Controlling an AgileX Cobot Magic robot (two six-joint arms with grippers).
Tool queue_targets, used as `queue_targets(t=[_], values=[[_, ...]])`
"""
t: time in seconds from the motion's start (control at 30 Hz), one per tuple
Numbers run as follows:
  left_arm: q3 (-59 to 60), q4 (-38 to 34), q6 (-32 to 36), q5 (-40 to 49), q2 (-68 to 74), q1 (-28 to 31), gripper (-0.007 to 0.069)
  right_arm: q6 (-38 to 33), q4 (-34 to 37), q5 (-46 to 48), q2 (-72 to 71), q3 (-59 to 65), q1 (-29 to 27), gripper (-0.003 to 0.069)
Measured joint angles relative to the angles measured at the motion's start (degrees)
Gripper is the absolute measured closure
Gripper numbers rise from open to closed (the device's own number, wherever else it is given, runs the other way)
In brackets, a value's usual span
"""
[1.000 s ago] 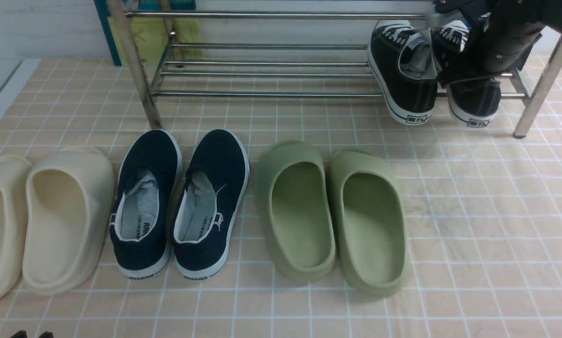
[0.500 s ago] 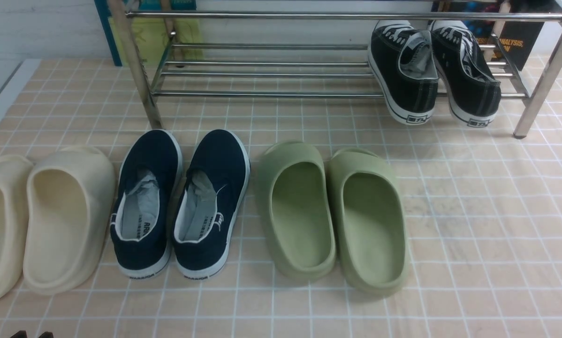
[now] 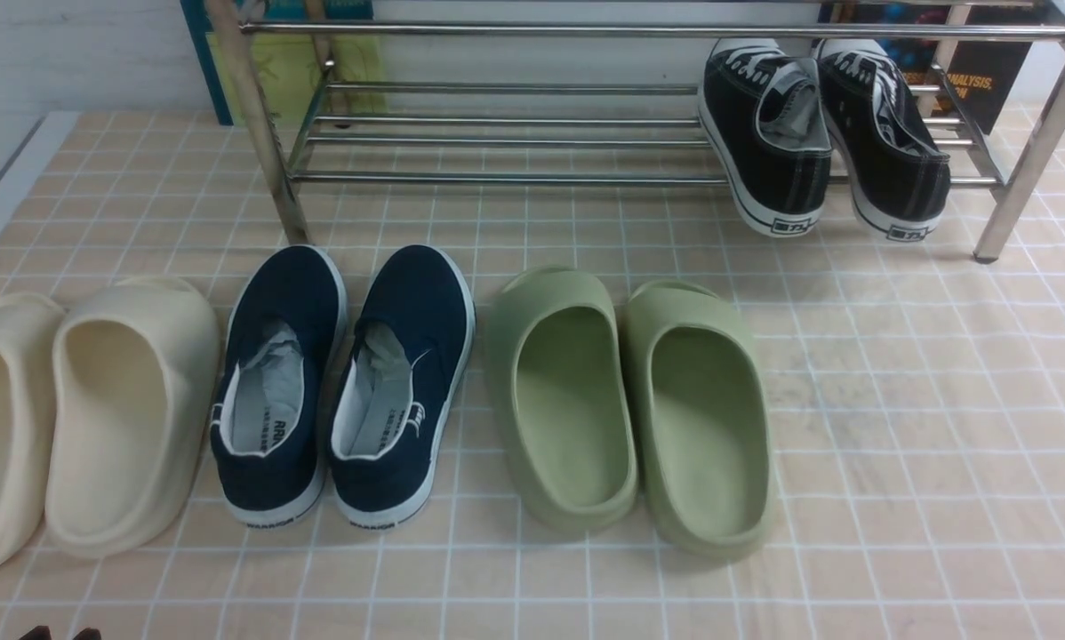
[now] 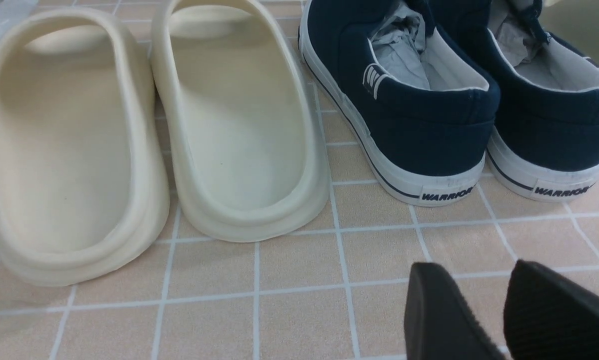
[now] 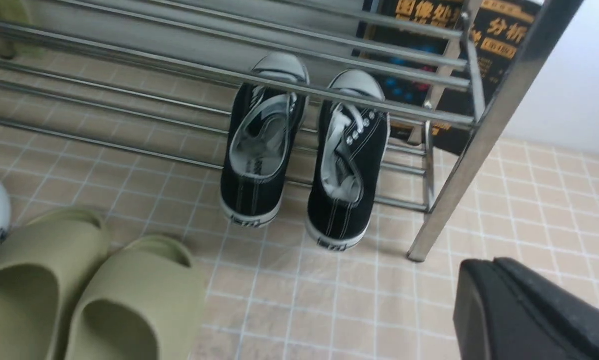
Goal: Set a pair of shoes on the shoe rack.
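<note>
A steel shoe rack (image 3: 497,178) stands at the back of a beige tiled floor (image 3: 897,444). At the right end of its lower tier sit two black canvas sneakers (image 3: 768,169), side by side with a small gap between them, toes pointing away, their white-soled heels overhanging the front bar. In front of the rack, three more pairs line up on the tiles with heels toward the camera: cream foam slippers (image 3: 132,311) at the left, navy slip-on shoes (image 3: 408,293) stuffed with paper in the middle, and green foam slippers (image 3: 559,302) to their right. A blue-framed yellow board (image 3: 292,62) leans behind the rack's left leg; a dark printed box (image 3: 977,80) stands behind its right end.
</note>
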Motion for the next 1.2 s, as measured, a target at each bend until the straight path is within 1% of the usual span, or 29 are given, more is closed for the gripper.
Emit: queue_targets(t=[0.17,0.2,0.23,0.27,0.4,0.53,1.07,1.17,1.2], values=[[0.0,0.0,0.0,0.0,0.0,0.0,0.0384,0.28,6.5,-13.37,-18.23,27.23,0.0,0.0676],[0.0,0.0,0.0,0.0,0.0,0.0,0.0384,0.34,6.86,-13.95,-18.23,27.23,0.0,0.0676],[0.0,0.0,0.0,0.0,0.0,0.0,0.0384,0.33,9.51,-17.93,-22.34,34.73,0.0,0.0676],[0.0,0.0,0.0,0.0,0.0,0.0,0.0384,0.33,11.69,-20.57,-24.29,38.78,0.0,0.0676],[0.0,0.0,0.0,0.0,0.0,0.0,0.0384,0.4,17.49,-29.54,-27.45,49.14,0.0,0.0673],[0.0,0.0,0.0,0.0,0.0,0.0,0.0384,0.4,19.84,-33.14,-27.55,52.56,0.0,0.0673],[0.0,0.0,0.0,0.0,0.0,0.0,0.0384,0.42,20.48,-34.27,-28.23,54.27,0.0,0.0662],[0.0,0.0,0.0,0.0,0.0,0.0,0.0384,0.42,20.48,-36.05,-30.82,57.14,0.0,0.0659],[0.0,0.0,0.0,0.0,0.0,0.0,0.0384,0.42,19.91,-36.4,-33.68,59.82,0.0,0.0659]])
